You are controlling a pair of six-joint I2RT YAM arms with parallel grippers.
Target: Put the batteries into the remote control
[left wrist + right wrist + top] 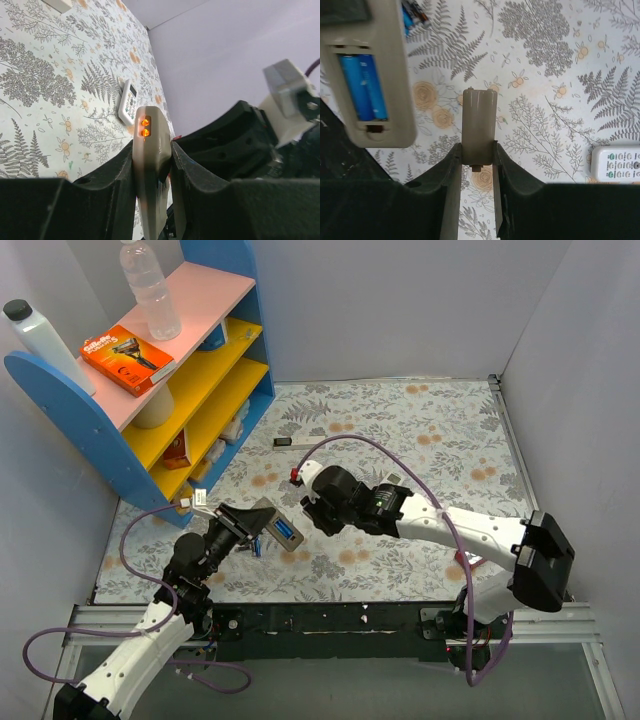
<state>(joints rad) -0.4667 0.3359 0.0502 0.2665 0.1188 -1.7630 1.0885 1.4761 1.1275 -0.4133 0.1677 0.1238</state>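
Observation:
My left gripper (262, 523) is shut on the remote control (279, 527) and holds it above the table, back side up. Its open compartment holds two blue batteries (364, 85). In the left wrist view the remote (150, 150) stands edge-on between the jaws, with two orange lights at its end. My right gripper (308, 505) is shut on the beige battery cover (479, 117), just right of the remote and apart from it. A few loose batteries (413, 14) lie on the table beside the remote; they also show in the top view (255, 546).
A slimmer white remote (616, 162) with grey buttons lies on the floral cloth to my right; it also shows in the left wrist view (128, 101). A long white bar with a black end (297, 441) lies farther back. A blue shelf unit (120, 430) stands at back left.

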